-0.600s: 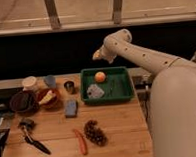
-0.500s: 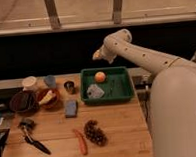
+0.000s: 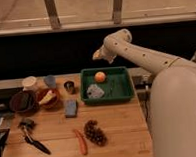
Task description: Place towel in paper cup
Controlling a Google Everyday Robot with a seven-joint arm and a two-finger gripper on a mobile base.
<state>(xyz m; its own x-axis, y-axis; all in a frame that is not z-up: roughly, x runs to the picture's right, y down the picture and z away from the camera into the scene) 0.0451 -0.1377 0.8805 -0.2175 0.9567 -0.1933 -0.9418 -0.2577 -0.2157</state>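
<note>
Wooden desk [image 3: 114,127], nothing done yet: towel [image 3: 95,90] lies in the green tray [image 3: 121,84], paper cup [image 3: 29,82] stands near the back left corner, pincer [image 3: 97,55] hangs apart, empty, above the tray's back edge.

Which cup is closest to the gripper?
The small dark metal cup beside the green tray; the gripper hangs high near that tray's rear edge. The cream paper cup and blue-grey cup stand farther left.
</note>
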